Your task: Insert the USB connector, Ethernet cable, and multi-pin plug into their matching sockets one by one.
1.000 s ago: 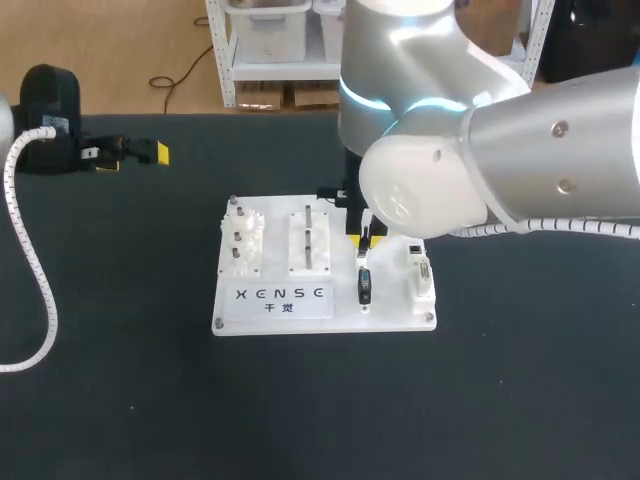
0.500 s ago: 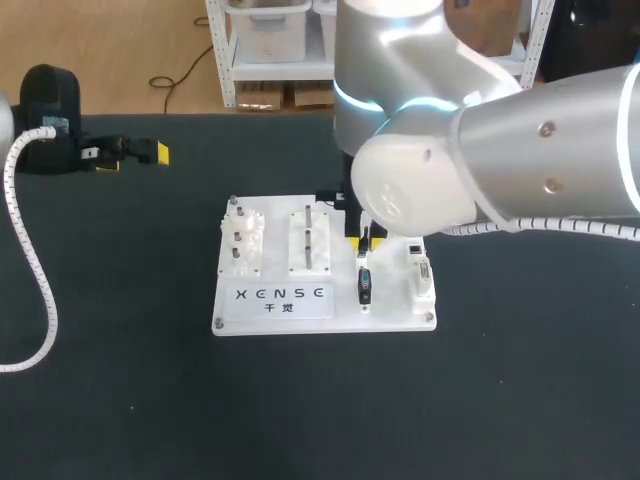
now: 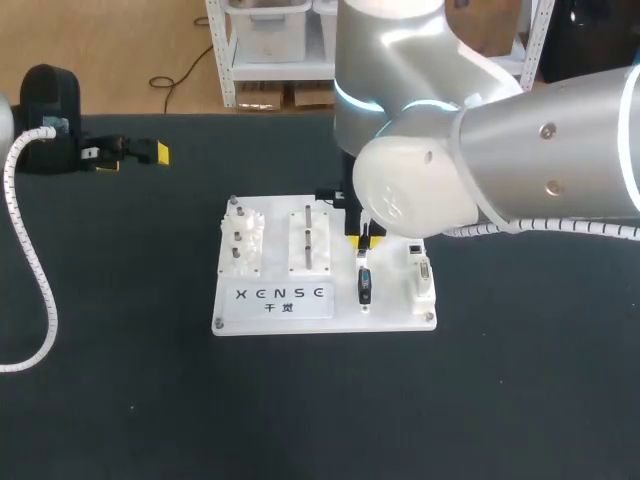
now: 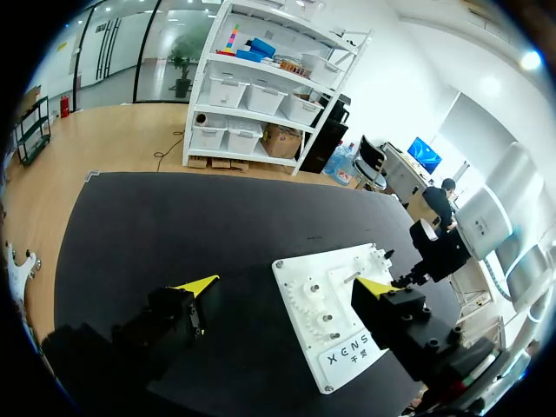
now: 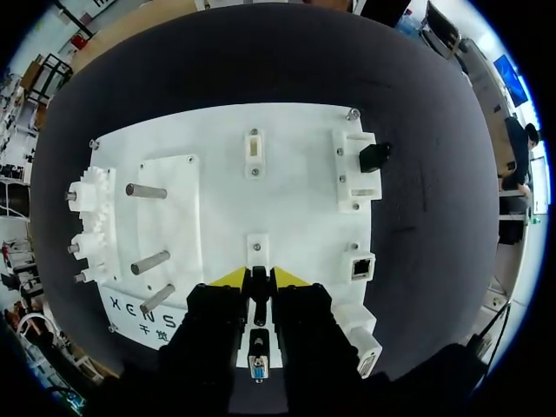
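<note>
Starting wide: see the dark table (image 3: 520, 390) carrying the white board (image 3: 330, 318), with the right arm (image 3: 500, 150) bent low over the board's right half. Leave the left gripper (image 3: 133, 157) parked well apart at the table's far left, fingers spread and holding nothing. Note the right gripper (image 5: 259, 280) clamped from both sides on the rear of the black USB connector (image 5: 258, 363), lying in a white slot by the board's edge nearest the robot, plug end toward that edge. Judging this as the first insertion barely begun, keep the grip square, lift straight up to clear the slot, then line the plug up with its socket before pressing. Avoid twisting and losing the thin body from between the yellow tips.
</note>
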{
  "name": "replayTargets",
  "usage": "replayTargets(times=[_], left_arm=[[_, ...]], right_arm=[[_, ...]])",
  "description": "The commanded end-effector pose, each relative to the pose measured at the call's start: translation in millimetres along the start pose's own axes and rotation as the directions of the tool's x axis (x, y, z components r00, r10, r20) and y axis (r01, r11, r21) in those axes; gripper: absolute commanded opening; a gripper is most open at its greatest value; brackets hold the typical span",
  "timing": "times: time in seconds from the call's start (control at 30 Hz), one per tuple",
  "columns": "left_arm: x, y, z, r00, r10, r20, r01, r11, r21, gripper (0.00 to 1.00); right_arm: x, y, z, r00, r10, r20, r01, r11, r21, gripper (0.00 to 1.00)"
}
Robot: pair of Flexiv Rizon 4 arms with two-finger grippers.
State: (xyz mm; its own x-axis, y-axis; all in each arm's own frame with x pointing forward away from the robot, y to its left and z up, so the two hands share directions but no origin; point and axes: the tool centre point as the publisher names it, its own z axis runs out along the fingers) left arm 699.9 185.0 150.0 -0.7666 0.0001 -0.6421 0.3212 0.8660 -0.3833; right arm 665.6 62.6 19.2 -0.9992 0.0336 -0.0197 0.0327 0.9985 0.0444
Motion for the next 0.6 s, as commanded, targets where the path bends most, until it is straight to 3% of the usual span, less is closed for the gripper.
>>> replayTargets(times=[0.03,0.6], left_arm=[[0.0,0.0,0.0,1.000,0.000,0.000,0.000,1.000,0.000,1.00],[0.0,0.0,0.0,1.000,0.000,0.000,0.000,1.000,0.000,1.00]], right_arm=[[4.0,-4.9,-5.6,1.000,0.002,0.018,-0.002,1.000,-0.004,0.00],[3.3,-4.8,-14.4,0.998,-0.006,0.057,0.005,1.000,0.026,0.00]])
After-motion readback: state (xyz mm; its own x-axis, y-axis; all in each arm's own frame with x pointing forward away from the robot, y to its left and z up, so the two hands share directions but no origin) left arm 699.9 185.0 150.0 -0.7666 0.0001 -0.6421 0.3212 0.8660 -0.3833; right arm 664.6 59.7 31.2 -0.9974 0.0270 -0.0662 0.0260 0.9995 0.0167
